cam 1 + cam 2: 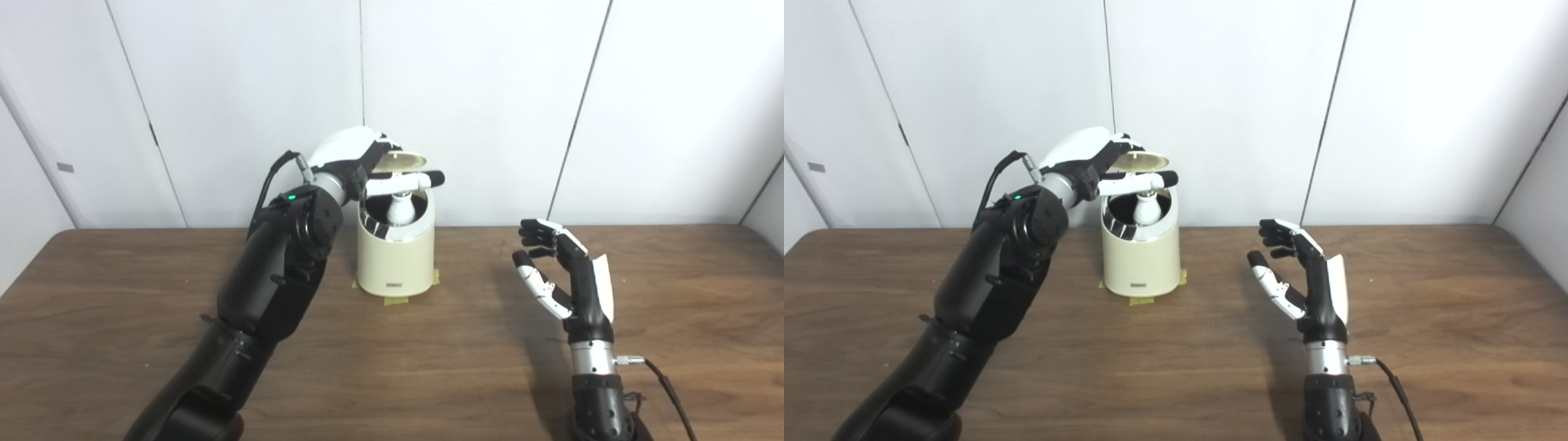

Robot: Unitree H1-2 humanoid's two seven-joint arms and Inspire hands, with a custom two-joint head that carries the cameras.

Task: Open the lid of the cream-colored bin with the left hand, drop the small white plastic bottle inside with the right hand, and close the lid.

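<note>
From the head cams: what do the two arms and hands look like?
Both arms are glossy black. The left hand has a white back shell, a silver wrist, a black cable and a green light. The right hand has black-and-white fingers, a silver wrist and a black cable.

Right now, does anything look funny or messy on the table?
Nothing is spilled or broken. The bottle stands inside the bin, its lid up by the left hand. The right hand is empty.

Bottle (pixel 1146 210) sits inside the bin (pixel 1141 260); left hand (pixel 1090 160) props lid (pixel 1141 161) up.
</note>
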